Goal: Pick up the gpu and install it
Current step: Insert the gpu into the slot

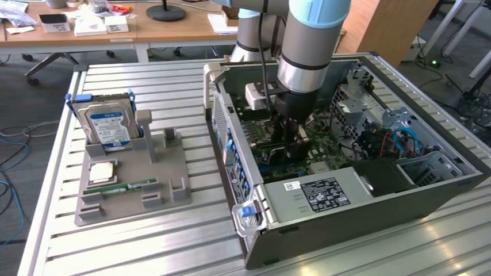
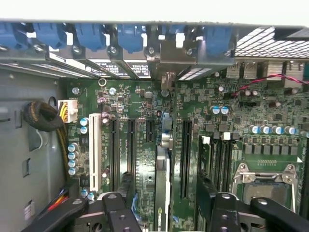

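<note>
The gpu (image 2: 162, 186) stands on edge in a motherboard slot (image 2: 164, 140) inside the open computer case (image 1: 360, 221), and I see it edge-on in the wrist view. Its silver end bracket (image 2: 167, 60) reaches the case's rear slot openings. My gripper (image 2: 165, 183) hangs over the card and is open. One black finger (image 2: 126, 188) stands on each side of the card, with a gap between each finger and the card. In the exterior view the gripper (image 1: 295, 146) reaches down into the middle of the case, over the green motherboard (image 1: 326, 152).
A grey holder (image 1: 165, 198) at the exterior view's left carries a hard drive (image 1: 110, 126), a RAM stick (image 1: 126, 187) and a CPU (image 1: 102, 172). Inside the case are the power supply (image 1: 318, 195), drive cages (image 1: 429, 167), blue slot latches (image 2: 130, 36) and a CPU socket (image 2: 263, 188).
</note>
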Tool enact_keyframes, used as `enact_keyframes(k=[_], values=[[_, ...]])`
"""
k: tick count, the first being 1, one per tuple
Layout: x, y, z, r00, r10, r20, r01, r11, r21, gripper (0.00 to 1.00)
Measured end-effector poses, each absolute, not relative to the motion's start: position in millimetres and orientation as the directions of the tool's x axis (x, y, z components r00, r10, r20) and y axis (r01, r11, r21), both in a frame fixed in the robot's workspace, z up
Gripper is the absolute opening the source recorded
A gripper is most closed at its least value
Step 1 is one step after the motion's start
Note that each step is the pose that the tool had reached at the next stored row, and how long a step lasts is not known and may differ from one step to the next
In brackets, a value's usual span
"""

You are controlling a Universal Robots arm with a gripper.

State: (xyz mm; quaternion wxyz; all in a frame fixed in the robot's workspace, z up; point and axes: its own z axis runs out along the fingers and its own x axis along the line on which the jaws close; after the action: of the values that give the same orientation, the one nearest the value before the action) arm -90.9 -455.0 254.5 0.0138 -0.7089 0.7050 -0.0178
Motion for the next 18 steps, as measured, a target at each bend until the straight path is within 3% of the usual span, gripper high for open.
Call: enact_keyframes(k=[18], values=[[-90.9,-455.0,299.0,0.005,-1.000,0.006,-0.999,-0.006,-0.045,0.64]])
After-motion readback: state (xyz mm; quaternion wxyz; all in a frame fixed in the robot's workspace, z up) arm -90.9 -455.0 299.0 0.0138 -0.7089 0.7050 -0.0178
